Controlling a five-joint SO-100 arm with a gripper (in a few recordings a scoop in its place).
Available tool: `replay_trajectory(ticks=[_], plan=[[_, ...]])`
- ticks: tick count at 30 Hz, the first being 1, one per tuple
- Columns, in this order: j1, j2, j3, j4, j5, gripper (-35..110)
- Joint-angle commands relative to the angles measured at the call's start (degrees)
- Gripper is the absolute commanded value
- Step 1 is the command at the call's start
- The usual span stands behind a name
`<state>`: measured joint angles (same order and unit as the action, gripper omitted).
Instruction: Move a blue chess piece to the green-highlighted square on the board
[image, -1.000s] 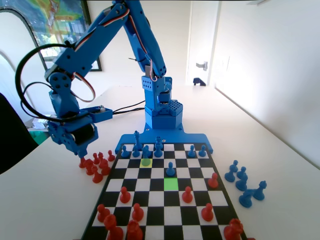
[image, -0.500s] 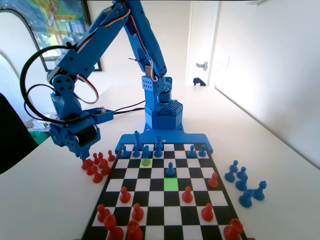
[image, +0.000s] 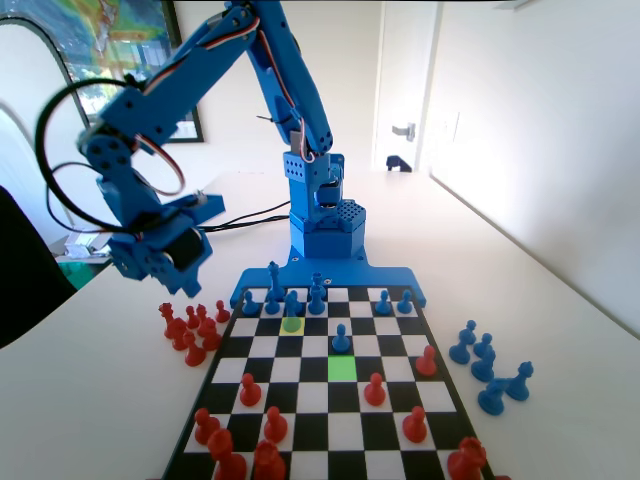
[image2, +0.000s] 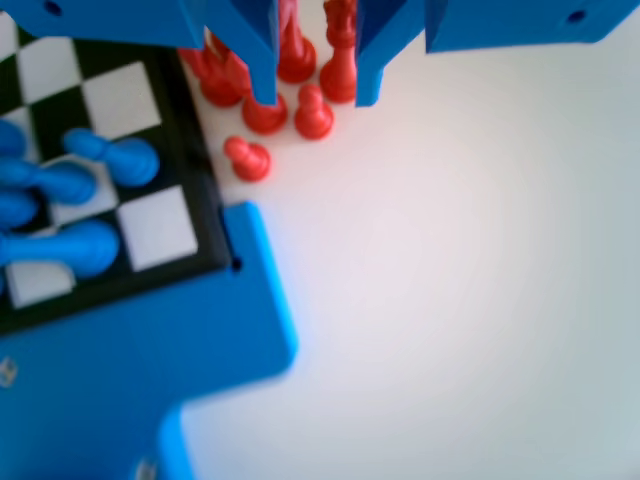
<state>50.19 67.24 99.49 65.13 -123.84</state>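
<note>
A small blue chess piece (image: 341, 338) stands on the board (image: 300, 400), one square beyond the green-highlighted square (image: 342, 367), which is bare. More blue pieces (image: 292, 303) line the far rows; the wrist view shows some of them (image2: 110, 157) lying blurred across the board's corner (image2: 150, 225). My gripper (image: 155, 278) hangs in the air off the board's left side, above a cluster of red pieces (image: 190, 328). In the wrist view the gripper (image2: 315, 92) is open with nothing held, and the red pieces (image2: 265, 112) stand on the table below the jaws.
A paler yellow-green square (image: 291, 323) lies in the second far row. Red pieces (image: 250, 392) are scattered over the near half of the board. Several blue pieces (image: 485, 365) sit on the table to the right. The arm's blue base (image: 325, 225) stands behind the board.
The gripper has lifted from just over the red cluster off the board's left side and tilted upward. No piece on the board has moved.
</note>
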Motion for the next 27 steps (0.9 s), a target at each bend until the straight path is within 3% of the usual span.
replay_trajectory(ticks=[1, 6, 10, 27], plan=[[2.29, 8.88, -7.73, 10.20, -4.66, 11], [1.49, 11.43, -16.00, 23.47, -7.29, 10], [-2.46, 14.77, -15.73, 24.96, -4.39, 10], [-31.90, 31.64, 10.28, 0.00, 21.62, 10]])
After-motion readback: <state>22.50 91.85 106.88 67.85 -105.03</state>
